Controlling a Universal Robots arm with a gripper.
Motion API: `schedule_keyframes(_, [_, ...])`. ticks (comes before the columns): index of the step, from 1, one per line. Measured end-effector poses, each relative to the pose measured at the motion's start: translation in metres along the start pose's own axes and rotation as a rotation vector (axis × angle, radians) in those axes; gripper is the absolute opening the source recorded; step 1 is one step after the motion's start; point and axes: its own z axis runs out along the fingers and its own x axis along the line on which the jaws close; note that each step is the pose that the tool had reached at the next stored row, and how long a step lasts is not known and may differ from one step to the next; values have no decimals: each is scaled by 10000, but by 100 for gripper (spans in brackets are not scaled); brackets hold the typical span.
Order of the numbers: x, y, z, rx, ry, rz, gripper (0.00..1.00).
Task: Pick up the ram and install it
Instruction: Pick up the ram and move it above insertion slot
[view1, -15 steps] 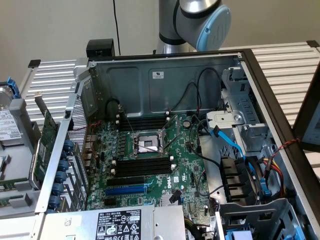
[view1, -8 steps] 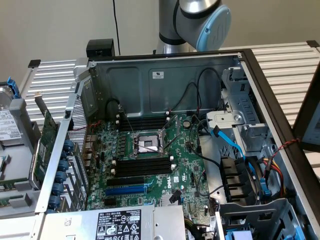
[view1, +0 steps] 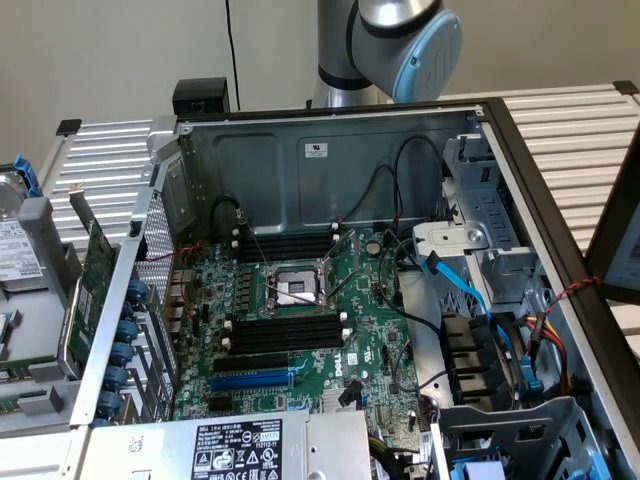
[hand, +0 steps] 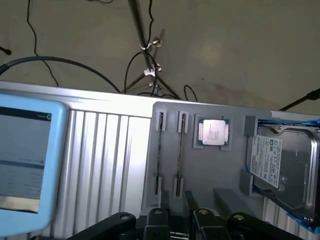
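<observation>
Black gripper (hand: 181, 223) linkage bars sit nearest the wrist camera, directly over the near edge of a grey moulded parts tray (hand: 200, 170). Whether the jaws are spread or pressed together cannot be told. The tray rests on a ribbed aluminium tabletop (hand: 105, 150).

Two narrow holders in the tray each carry a thin stick seen edge-on. These are judged to be the ram (hand: 180, 150), and they are the parts closest to the gripper. Beside the holders lies a square silver processor (hand: 214, 132), and beyond it a metal hard drive (hand: 282, 170).

In the exterior view:
- The open grey steel computer case (view1: 330, 150) occupies the centre.
- The silver and light-blue robot arm (view1: 400, 40) stands at 12 o'clock behind the case.
- On the green motherboard (view1: 370, 300), long black memory slots (view1: 285, 330) lie just toward 6 o'clock from the metal processor socket (view1: 295, 288).
- A larger green expansion card (view1: 95, 270) stands at 9 o'clock outside the case.

Task status, as judged:
- The memory slots appear empty, so installation is not done.
- The ram sits in its tray holders, so pick-up is not yet done.
</observation>
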Motion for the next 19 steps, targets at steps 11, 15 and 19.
schedule_keyframes(11, [27,8,196,80,9,-34,36])
schedule_keyframes(15, [35,9,269,97,11,-35,38])
schedule_keyframes(19, [48,11,341,104,9,2,45])
